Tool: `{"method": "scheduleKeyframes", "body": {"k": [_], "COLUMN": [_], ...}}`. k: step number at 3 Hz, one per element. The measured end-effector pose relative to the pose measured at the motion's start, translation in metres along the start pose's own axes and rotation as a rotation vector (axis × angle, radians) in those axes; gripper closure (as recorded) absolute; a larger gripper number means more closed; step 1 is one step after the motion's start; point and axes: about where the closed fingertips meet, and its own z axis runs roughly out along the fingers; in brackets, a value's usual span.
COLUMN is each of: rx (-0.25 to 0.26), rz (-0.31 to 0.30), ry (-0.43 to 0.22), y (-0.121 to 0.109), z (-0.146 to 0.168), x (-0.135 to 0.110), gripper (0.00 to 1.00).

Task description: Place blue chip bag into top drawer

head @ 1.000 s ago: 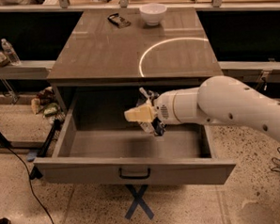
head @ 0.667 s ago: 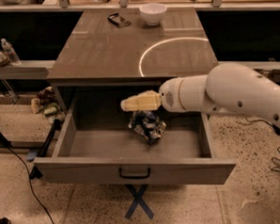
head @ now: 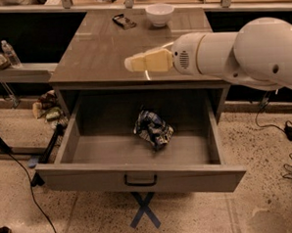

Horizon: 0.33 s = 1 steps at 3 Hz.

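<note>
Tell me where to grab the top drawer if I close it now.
Take the dark bar handle at the centre of the top drawer's front panel, coming from the front; the bar stands off the panel. The end effector hangs above the cabinet top.

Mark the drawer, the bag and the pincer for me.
Drawer [head: 80, 176]: camera view, front panel.
Bag [head: 153, 129]: camera view, crumpled middle, inside drawer.
Pincer [head: 132, 64]: camera view, tip, above the tabletop [head: 93, 52].

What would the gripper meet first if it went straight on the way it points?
Probably nothing close: the gripper points left, above the cabinet top, and the way looks free, though depth is unclear.
</note>
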Motion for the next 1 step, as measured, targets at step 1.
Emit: {"method": "scheduleKeyframes", "body": {"k": [1], "rx": [0.000], "rz": [-0.001], "ry": [0.000], "y": [0.0000], "z": [0.0000], "x": [-0.0003], "gripper": [0.00]}}
